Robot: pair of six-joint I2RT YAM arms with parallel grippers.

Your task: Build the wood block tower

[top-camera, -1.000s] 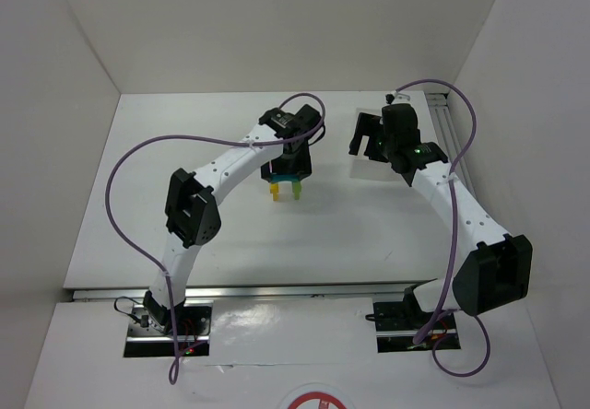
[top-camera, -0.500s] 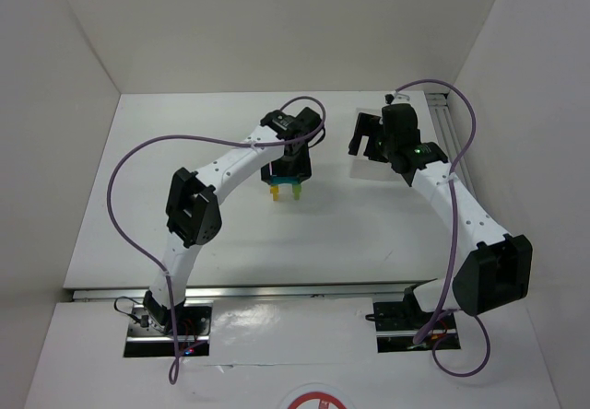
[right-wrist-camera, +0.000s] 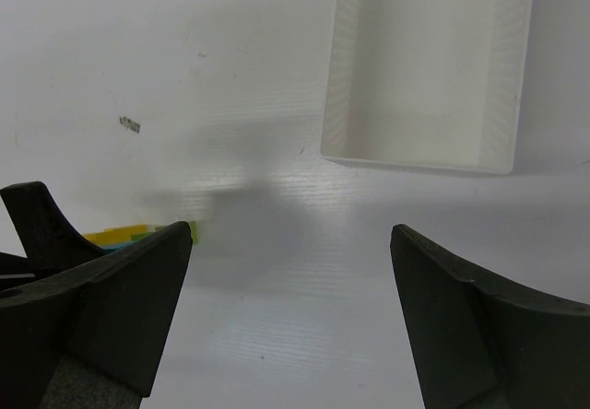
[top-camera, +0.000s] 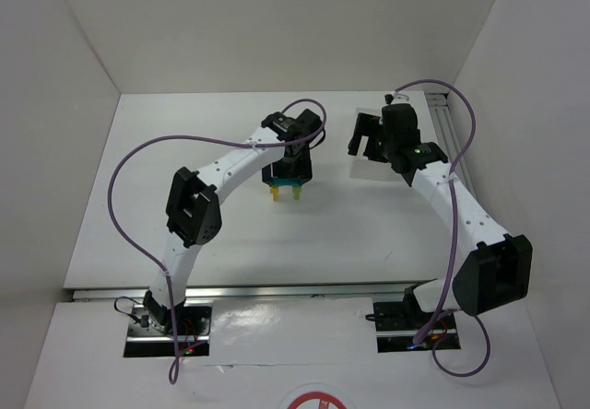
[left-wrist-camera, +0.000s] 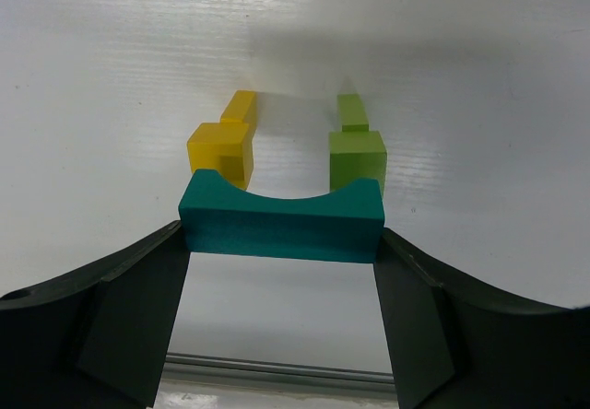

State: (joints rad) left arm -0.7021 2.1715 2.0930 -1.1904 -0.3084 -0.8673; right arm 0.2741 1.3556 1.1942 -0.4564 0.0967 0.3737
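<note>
My left gripper [left-wrist-camera: 281, 254] is shut on the teal arch [left-wrist-camera: 281, 229], one finger against each end. It holds the arch directly over the yellow post [left-wrist-camera: 221, 144] and the lime-green post [left-wrist-camera: 358, 156], hollow side toward them. I cannot tell whether the arch touches them. In the top view the left gripper [top-camera: 285, 175] covers most of the arch, and the yellow post [top-camera: 274, 191] and green post [top-camera: 296, 189] stand out below it. My right gripper [right-wrist-camera: 290, 243] is open and empty above the table, also seen in the top view [top-camera: 362, 139].
A white rectangular tray [right-wrist-camera: 336, 77] lies ahead of the right gripper; in the top view the tray [top-camera: 367, 168] is partly under the right arm. The green post's edge [right-wrist-camera: 187, 232] shows at the left of the right wrist view. White walls surround the table.
My left gripper has shifted very slightly with the teal arch over the two posts. The right arm has not moved.
</note>
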